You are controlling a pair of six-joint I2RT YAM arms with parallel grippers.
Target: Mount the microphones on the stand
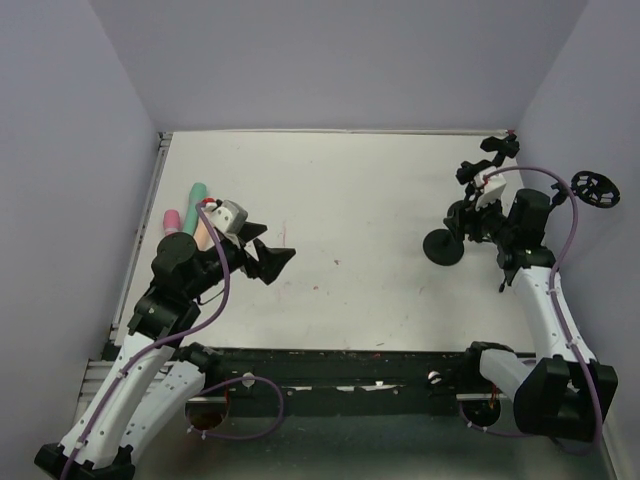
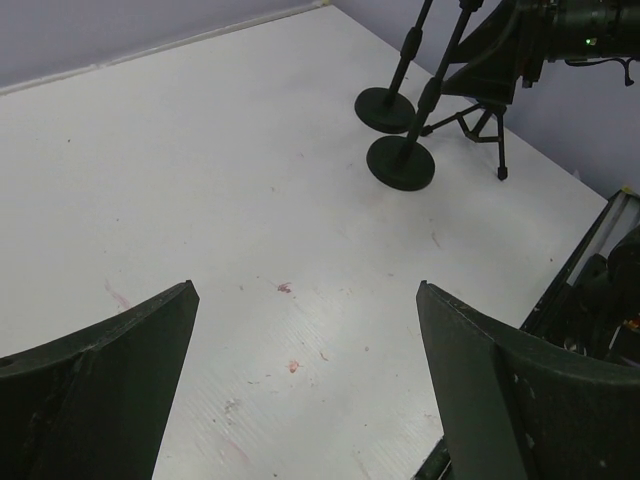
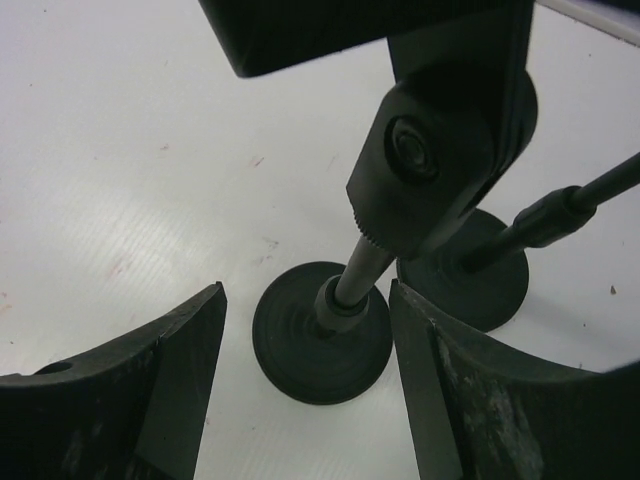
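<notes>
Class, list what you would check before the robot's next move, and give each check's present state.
1. The left gripper is open and empty: ok.
2. The right gripper is open, with the pole of the black round-based microphone stand showing between its fingers: ok.
3. That stand's base sits flat on the white table: ok.
4. The mint green plastic microphone and pink plastic microphone lie free beside the left arm: ok.
5. The peach-tan plastic microphone is mostly hidden: cannot tell.
6. A microphone is attached: not ok.
</notes>
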